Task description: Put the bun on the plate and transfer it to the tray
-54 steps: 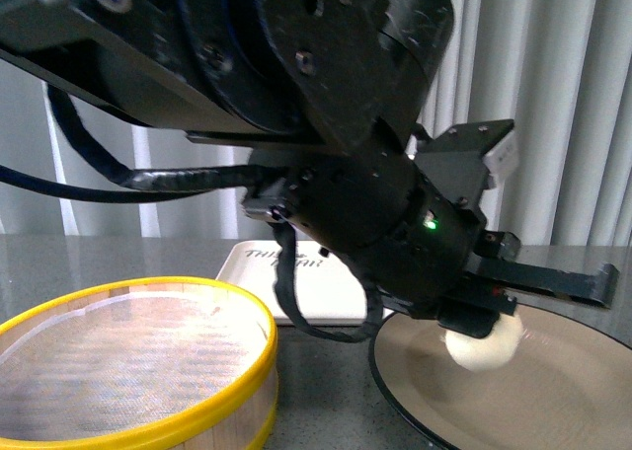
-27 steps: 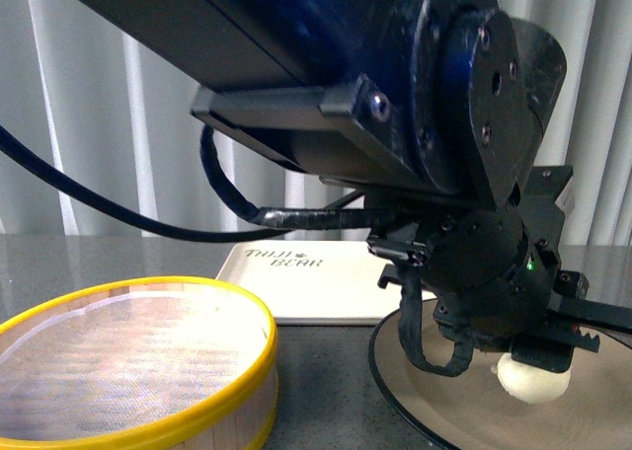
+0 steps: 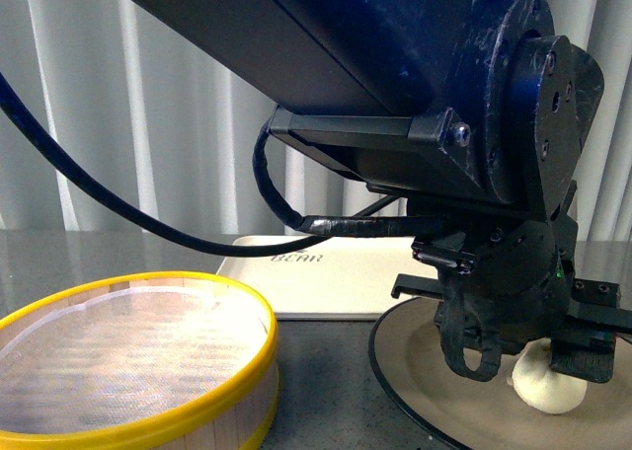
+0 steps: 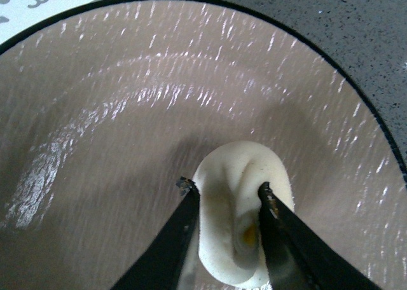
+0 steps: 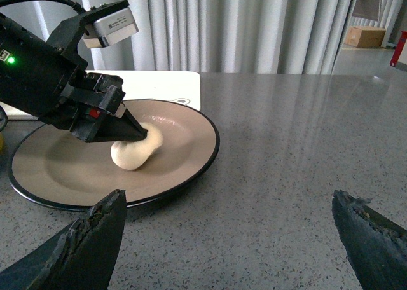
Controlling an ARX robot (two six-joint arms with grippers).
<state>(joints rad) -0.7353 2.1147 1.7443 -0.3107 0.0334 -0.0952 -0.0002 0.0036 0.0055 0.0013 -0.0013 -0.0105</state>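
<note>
My left gripper (image 4: 226, 191) is shut on the white bun (image 4: 245, 175), which rests on the beige inside of the black-rimmed plate (image 4: 95, 112). In the front view the bun (image 3: 546, 386) sits low on the plate (image 3: 415, 371) under the left arm. In the right wrist view the left gripper (image 5: 143, 135) pinches the bun (image 5: 133, 152) near the middle of the plate (image 5: 197, 156). My right gripper (image 5: 229, 220) is open and empty over bare table beside the plate. The cream tray (image 3: 316, 282) lies behind the plate.
A yellow-rimmed bamboo steamer (image 3: 128, 361) stands at the front left. The grey speckled table (image 5: 299, 144) stretches beyond the plate. Curtains hang behind. A cardboard box (image 5: 365, 37) sits far back.
My left arm has moved right and down with the bun, from just above the plate to resting on it. The jaws stay shut on the bun.
</note>
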